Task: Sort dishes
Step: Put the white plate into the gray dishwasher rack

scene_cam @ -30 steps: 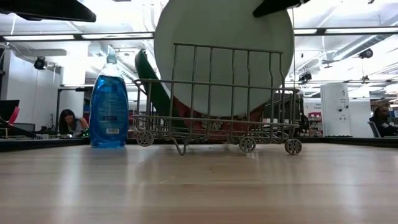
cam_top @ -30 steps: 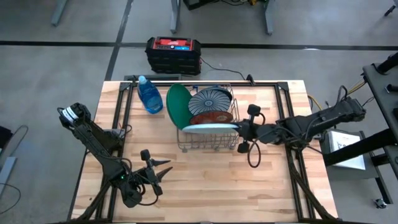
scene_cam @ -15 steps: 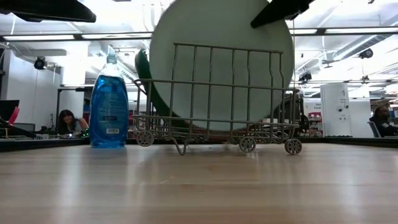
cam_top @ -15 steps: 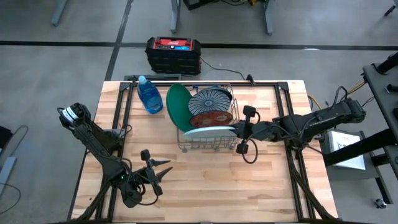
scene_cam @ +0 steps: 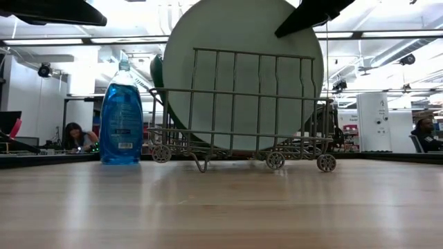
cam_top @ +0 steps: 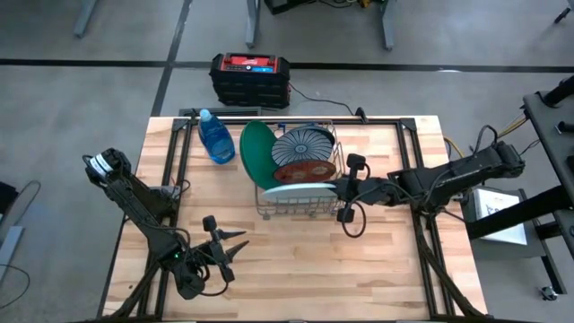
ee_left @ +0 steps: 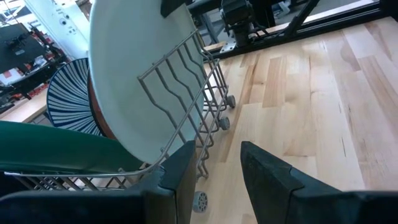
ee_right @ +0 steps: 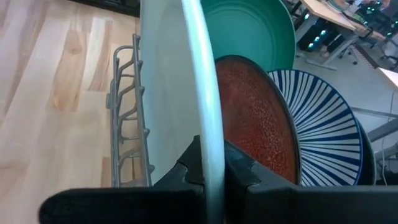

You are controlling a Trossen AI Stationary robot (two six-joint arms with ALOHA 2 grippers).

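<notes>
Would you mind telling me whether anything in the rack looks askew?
The green plate leans against the wire rack's outer end instead of standing in a slot. The pale plate stands upright in the right gripper.

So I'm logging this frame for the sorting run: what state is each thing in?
pale plate: upright in the rack's front slot, rim pinched by the right hand
red plate: upright in rack
striped plate: upright in rack
green plate: leaning at rack's end
wire rack: on table
blue bottle: upright, capped
left hand: open, idle over table
</notes>
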